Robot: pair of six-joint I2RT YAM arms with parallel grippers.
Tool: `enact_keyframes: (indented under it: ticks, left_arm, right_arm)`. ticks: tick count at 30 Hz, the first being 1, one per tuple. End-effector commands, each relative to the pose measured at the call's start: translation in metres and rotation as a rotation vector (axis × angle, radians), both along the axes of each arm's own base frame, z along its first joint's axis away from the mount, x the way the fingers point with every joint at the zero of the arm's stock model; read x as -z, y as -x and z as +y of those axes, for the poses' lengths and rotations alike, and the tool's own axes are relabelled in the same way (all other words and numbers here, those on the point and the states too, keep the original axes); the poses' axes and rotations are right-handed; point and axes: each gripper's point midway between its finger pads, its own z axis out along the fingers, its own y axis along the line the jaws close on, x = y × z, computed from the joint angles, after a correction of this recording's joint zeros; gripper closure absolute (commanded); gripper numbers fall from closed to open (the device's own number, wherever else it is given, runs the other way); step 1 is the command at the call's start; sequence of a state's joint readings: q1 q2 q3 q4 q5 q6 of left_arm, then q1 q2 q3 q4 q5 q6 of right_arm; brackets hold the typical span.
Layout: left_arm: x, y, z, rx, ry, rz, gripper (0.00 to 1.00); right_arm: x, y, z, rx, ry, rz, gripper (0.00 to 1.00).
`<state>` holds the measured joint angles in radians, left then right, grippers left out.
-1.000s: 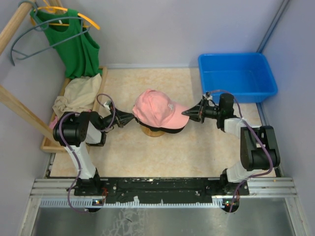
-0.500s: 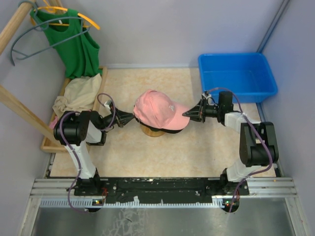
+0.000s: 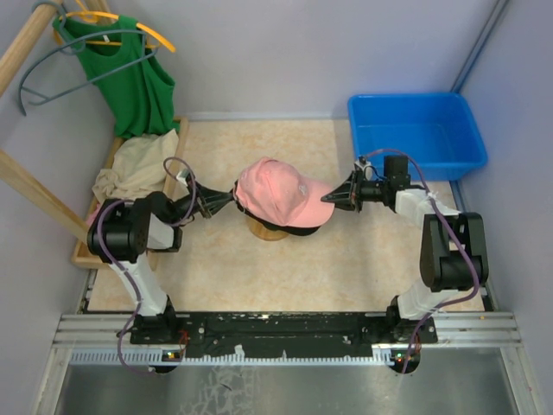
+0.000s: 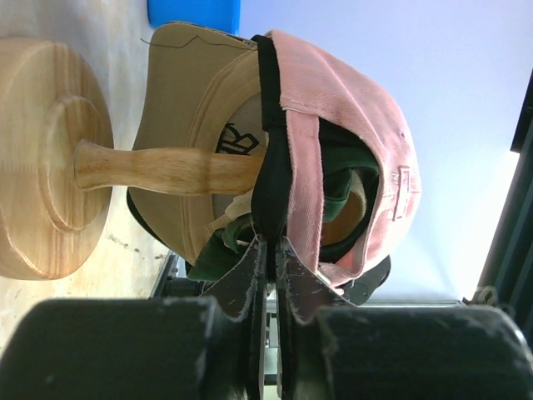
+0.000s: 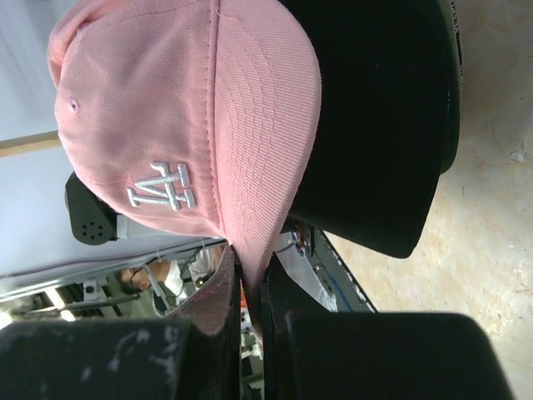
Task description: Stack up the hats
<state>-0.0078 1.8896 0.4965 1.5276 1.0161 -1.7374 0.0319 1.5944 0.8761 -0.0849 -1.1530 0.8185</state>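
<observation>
The pink hat point(image 3: 275, 192) with a white logo point(image 5: 162, 185) sits on top of the stack on a wooden stand point(image 3: 268, 232). In the left wrist view the tan hat point(image 4: 175, 100) lies innermost on the stand point(image 4: 50, 158), with dark green fabric point(image 4: 341, 179) and a black hat edge point(image 4: 268, 125) under the pink hat point(image 4: 333, 108). My left gripper point(image 3: 226, 201) is shut point(image 4: 271, 246) on the black hat's rear edge. My right gripper point(image 3: 339, 197) is shut point(image 5: 254, 283) on the pink brim, above the black brim point(image 5: 375, 125).
A blue bin point(image 3: 415, 134) stands at the back right. A wooden tray point(image 3: 177, 147) with cream and pink cloths point(image 3: 138, 169) is at the left. A green top point(image 3: 134, 78) hangs on a wooden rack point(image 3: 34, 194) at the back left.
The left gripper has risen slightly and the right has stayed in place, both still shut on the hats. The pink hat has stayed in place on the stack.
</observation>
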Motion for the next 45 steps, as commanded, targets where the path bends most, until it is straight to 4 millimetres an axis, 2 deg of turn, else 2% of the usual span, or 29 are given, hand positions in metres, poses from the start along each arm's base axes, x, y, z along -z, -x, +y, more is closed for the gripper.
enact_keyframes:
  ticks: [1,7,13,23,31,41,45]
  left_arm:
    - [-0.053,0.008,0.012,-0.03,0.007,-0.311,0.88]
    - [-0.063,0.01,0.017,-0.022,0.005,-0.335,0.75]
    - [-0.075,0.01,0.016,0.007,0.004,-0.369,0.66]
    - [-0.077,0.019,0.002,0.094,-0.017,-0.409,0.65]
    - [-0.056,0.019,-0.007,0.13,-0.094,-0.381,0.66]
    - [-0.049,0.009,-0.015,0.149,-0.188,-0.378,0.63]
    - [-0.036,0.009,-0.018,0.163,-0.227,-0.337,0.61]
  right_arm:
    - [0.038,-0.01,-0.012,0.088,0.172,0.078,1.0]
    - [0.037,-0.012,-0.003,0.071,0.177,0.076,1.0]
    - [0.035,-0.012,0.002,0.065,0.177,0.071,1.0]
    - [0.036,-0.013,0.002,0.074,0.169,0.077,1.0]
    - [0.035,-0.013,0.003,0.078,0.159,0.08,1.0]
    - [0.033,-0.014,0.004,0.08,0.147,0.074,1.0]
    - [0.032,-0.013,0.004,0.082,0.142,0.073,1.0]
